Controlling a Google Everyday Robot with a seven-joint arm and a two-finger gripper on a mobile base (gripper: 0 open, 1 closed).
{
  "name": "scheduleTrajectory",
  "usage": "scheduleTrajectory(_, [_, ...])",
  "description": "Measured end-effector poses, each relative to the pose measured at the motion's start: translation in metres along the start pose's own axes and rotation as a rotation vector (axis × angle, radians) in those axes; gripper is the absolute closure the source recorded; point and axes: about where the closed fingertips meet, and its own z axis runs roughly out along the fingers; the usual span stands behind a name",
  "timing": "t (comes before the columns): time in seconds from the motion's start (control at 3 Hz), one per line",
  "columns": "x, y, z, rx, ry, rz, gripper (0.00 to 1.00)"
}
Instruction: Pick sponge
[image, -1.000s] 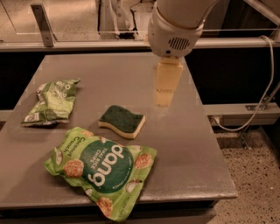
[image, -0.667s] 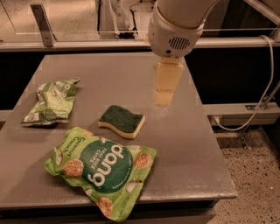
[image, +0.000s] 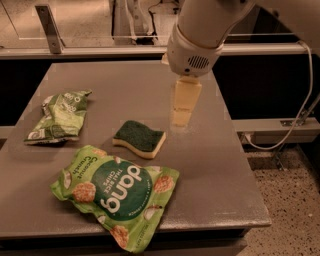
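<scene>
The sponge lies flat near the middle of the grey table, with its dark green scouring side up and its pale yellow foam showing along the near edge. My gripper hangs from the white arm and points down at a slight tilt. It is just right of the sponge and a little behind it, well above the tabletop and apart from the sponge. It holds nothing that I can see.
A large green "dang" snack bag lies just in front of the sponge, reaching the table's front edge. A smaller crumpled green bag lies at the left. A white cable hangs off to the right, and a rail runs behind the table.
The gripper has shifted slightly left and lower, toward the sponge. The sponge and both bags have not moved.
</scene>
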Motion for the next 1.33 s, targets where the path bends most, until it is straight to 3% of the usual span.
scheduleTrajectory(0.67, [-0.032,-0.009,0.084,-0.072,-0.036,0.004,0.00])
scheduleTrajectory(1.33, [-0.030,0.003,0.130,-0.077,0.007,0.073,0.00])
